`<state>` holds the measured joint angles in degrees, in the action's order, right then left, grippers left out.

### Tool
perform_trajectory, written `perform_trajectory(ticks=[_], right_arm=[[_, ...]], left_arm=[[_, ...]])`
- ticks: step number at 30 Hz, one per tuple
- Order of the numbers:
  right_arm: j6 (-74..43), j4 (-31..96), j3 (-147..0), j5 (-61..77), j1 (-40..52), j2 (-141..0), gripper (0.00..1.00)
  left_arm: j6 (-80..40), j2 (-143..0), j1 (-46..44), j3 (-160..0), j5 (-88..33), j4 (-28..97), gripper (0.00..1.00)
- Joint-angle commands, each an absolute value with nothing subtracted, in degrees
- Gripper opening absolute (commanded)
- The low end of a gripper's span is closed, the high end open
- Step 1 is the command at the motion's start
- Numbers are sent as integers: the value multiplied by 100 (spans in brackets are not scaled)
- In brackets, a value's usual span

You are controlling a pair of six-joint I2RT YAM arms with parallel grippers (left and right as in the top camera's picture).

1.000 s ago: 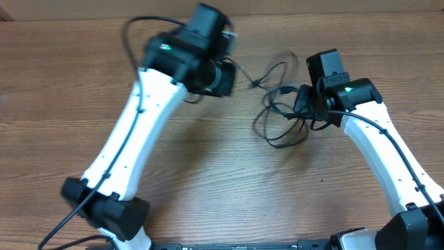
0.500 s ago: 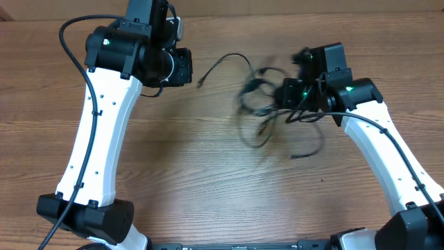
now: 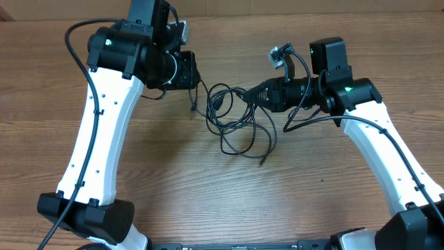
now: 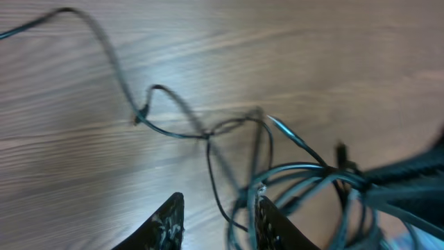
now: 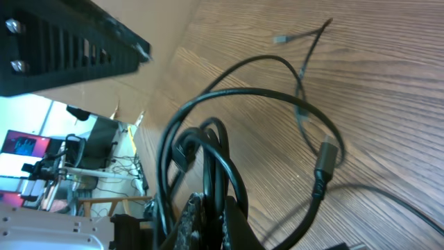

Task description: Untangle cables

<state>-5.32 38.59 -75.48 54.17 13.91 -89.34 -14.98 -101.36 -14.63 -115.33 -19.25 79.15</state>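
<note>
Tangle of thin black flexible cables [image 3: 243, 98] with small plug ends, located at the middle of the brown wood-grain table [image 3: 208, 201], nearer its far edge than its near edge. The black right gripper [image 3: 257, 93] points toward the left edge and pinches a bunch of strands. In the right wrist view the cables [image 5: 220, 154] rise as dark loops from between the closed right gripper [image 5: 211, 219]. Several loops spread from that grip toward the left and near edges, and 1 loose plug end [image 3: 262, 160] lies closest to the near edge. The loops hang from the right gripper, which is raised above the wood. The black left gripper [image 3: 192, 73] sits just beside the tangle. In the left wrist view the left gripper [image 4: 218, 201] has its 2 fingers spread with nothing clamped, and the cables [image 4: 298, 167] pass close to 1 finger.
</note>
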Motion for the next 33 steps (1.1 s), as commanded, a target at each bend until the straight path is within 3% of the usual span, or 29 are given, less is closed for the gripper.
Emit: perform_trajectory(ticks=[1, 14, 17, 20, 21, 24, 27, 29, 33], right_arm=[[-467, 3795, -7653, 5758, 1380, -8906, 4], [-788, 3389, -7653, 5937, 1380, -8908, 4], [-790, 3553, -7653, 5518, 1380, -8908, 4], [-869, 4049, -7653, 4248, 1380, -8906, 5], [-1120, 4331, -7653, 3361, 1380, -8908, 19], [-1787, 5004, -7651, 1184, 1380, -8908, 45], [-2165, 5502, -7653, -167, 1380, -8908, 56], [-2163, 5594, -7653, -143, 1380, -8908, 61], [-2056, 5699, -7653, 530, 1380, -8908, 73]], left_arm=[[-1168, -10248, -1514, -11437, -2906, 7870, 34], [-1037, -10857, -1688, -11406, -3371, 7996, 31], [-1026, -10864, -1695, -11402, -2976, 8053, 29], [-1033, -10864, -1695, -11402, -2296, 8213, 27], [-1050, -10864, -1695, -11402, -2102, 8283, 26], [-1070, -10864, -1695, -11397, -1909, 8423, 27], [-1072, -10864, -1704, -11371, -1911, 8416, 27], [-1072, -10864, -1730, -11356, -1911, 8407, 28], [-1070, -10864, -1800, -11332, -1890, 8399, 40]])
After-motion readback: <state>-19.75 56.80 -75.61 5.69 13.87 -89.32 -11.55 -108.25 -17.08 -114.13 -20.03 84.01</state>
